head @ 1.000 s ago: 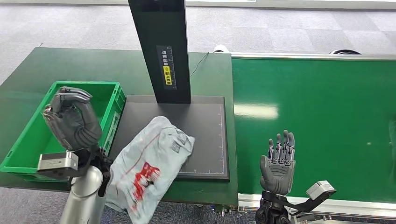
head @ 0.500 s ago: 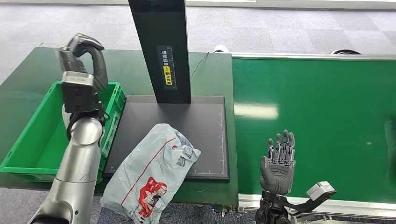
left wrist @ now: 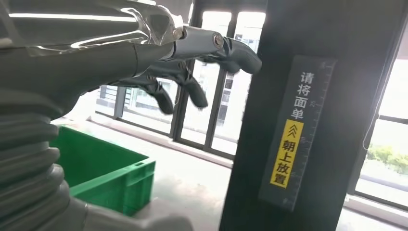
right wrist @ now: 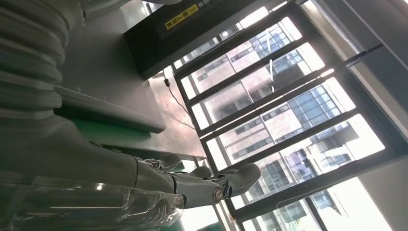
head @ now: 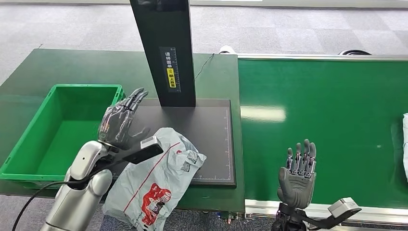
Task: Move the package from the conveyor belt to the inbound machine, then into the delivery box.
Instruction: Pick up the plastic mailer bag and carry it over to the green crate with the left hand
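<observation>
Your package (head: pixel 154 185) lies on the near left corner of the scanner plate (head: pixel 211 139), part of it hanging over the tabletop edge, so take it at its upper, supported part and lift it clear before swinging it left into the green box (head: pixel 33 144). Your left hand (head: pixel 120 120) hovers empty, fingers spread, just above the package's top edge. Your right hand (head: pixel 296 173) stands upright at the belt (head: pixel 327 115) edge, fingers extended, holding nothing.
</observation>
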Controlling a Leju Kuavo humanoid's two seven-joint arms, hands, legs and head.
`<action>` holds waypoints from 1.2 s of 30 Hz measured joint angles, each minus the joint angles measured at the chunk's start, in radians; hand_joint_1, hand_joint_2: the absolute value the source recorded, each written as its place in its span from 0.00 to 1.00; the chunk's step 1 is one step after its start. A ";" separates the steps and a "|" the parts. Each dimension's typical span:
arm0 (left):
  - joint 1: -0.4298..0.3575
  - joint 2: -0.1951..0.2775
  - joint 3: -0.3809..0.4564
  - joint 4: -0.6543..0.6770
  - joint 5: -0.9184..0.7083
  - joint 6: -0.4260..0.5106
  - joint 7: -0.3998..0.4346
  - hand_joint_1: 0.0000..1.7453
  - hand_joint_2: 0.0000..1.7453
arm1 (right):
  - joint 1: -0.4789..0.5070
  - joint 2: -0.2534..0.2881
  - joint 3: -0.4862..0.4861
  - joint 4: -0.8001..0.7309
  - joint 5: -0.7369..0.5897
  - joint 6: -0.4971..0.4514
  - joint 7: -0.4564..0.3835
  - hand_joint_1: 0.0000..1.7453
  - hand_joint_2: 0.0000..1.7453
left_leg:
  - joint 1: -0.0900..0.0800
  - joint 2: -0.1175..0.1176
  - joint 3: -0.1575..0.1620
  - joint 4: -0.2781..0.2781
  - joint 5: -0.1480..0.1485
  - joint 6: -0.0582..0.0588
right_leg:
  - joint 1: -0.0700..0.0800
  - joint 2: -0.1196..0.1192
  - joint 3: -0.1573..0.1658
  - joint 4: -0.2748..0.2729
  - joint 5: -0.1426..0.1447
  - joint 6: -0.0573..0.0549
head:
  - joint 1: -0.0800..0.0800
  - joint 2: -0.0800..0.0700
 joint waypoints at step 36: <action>0.278 0.179 -0.013 -0.255 -0.070 -0.212 -0.084 0.00 1.00 | -0.029 0.004 -0.080 0.067 0.020 0.061 -0.008 0.00 1.00 | 0.000 -0.007 0.002 0.000 0.000 0.000 | 0.000 -0.005 0.003 0.000 -0.002 0.000 | 0.000 0.000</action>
